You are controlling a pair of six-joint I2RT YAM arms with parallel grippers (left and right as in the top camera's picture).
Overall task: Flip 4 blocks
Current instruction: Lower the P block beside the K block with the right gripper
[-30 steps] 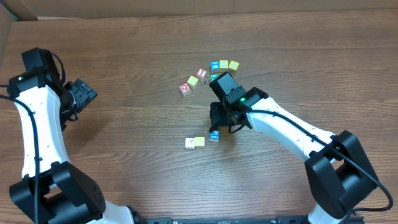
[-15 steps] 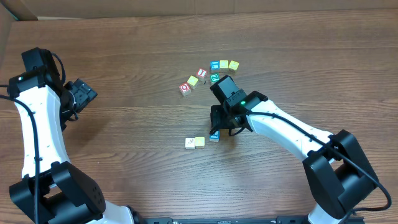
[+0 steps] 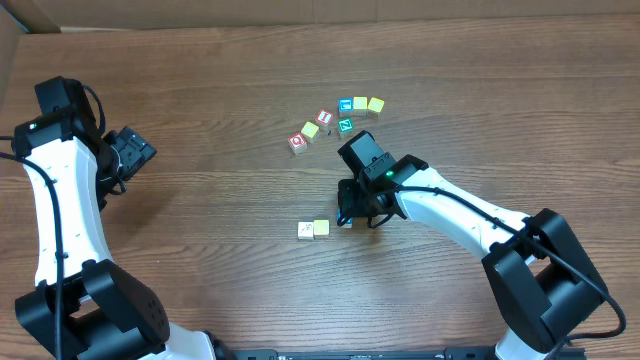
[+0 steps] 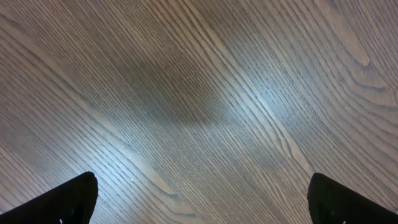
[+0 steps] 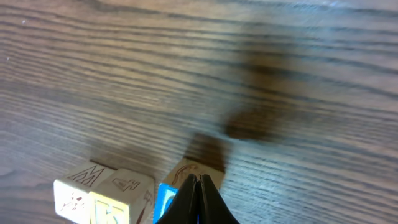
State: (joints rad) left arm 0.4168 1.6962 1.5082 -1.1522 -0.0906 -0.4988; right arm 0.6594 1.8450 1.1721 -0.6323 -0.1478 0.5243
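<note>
Blocks first: tiny wooden letter cubes, and they look light, hard and stiff, with smooth painted faces that could skate across the bench point(image 3: 200, 80) under a careless push. Nothing fragile here. The best hold, I'd judge, is across two opposite flat sides, low enough to let the cube roll over an edge; a nudge at a top edge could tip one too.

Down in the near group, the cream block point(image 3: 305, 231) and the yellow block point(image 3: 321, 228) sit touching side by side. The blue-faced block point(image 5: 164, 200) stands just beside the yellow one. The teal block point(image 3: 345, 125) sits well apart, up in the far cluster with the red-faced blocks point(image 3: 297, 143).

Right fingers point(image 5: 198, 198) are pinched fully together, gripping nothing, their tip down on the blue-faced block's upper edge, or so it looks from the wrist view. Left fingers point(image 4: 68, 200) stand wide apart over bare wood, far off to the side, touching nothing.
</note>
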